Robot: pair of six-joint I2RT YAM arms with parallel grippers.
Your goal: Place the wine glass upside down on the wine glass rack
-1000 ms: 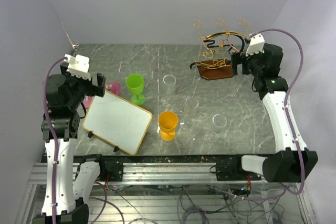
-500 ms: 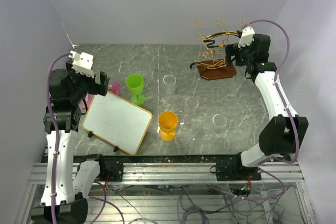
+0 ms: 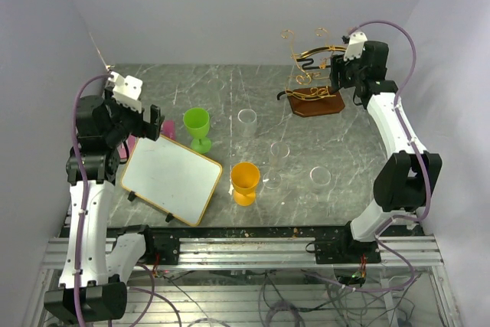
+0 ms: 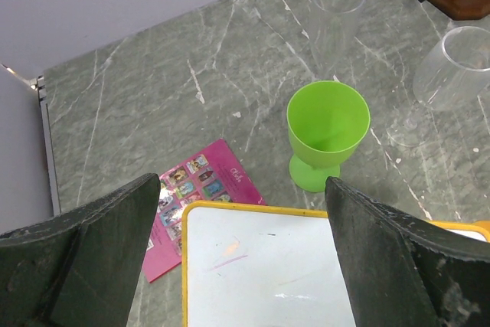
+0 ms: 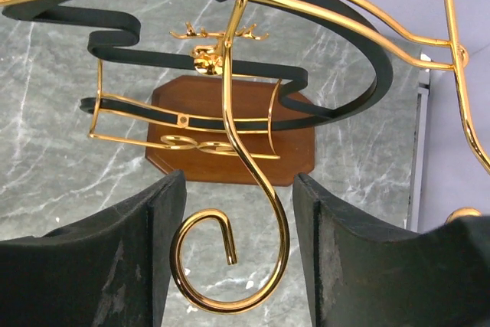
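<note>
**Right pincer is bracketing a gold hook of the rack**

The wine glass rack (image 3: pixel 312 96) is standing at the far right part of the grey marbled table (image 3: pixel 230 86), with its reddish-brown wooden base lying flat and the gold and black wires rising above it. The right gripper (image 3: pixel 338 74) is hovering high at the right side of the rack, up among the wires. In its own camera one curled gold hook (image 5: pixel 243 189) is hanging between the two dark fingers (image 5: pixel 107 266). The jaws are standing rather narrow, close on both sides of the curl. Whether they are really pressing the wire, I cannot tell.

Three clear glasses (image 3: pixel 246 119) (image 3: pixel 279 152) (image 3: pixel 320 178) are standing upright in the middle of the table, well apart from the rack. Left of them a green goblet (image 3: pixel 197 125) and an orange goblet (image 3: pixel 245 180) are standing too, the orange one nearer to the arms.

A whiteboard with a yellow frame (image 3: pixel 171 176) is lying at the left, and a pink card (image 4: pixel 200 201) is partly tucked under its far corner. The left gripper (image 3: pixel 147 122) is hanging above this corner with its jaws wide apart, holding nothing.
</note>
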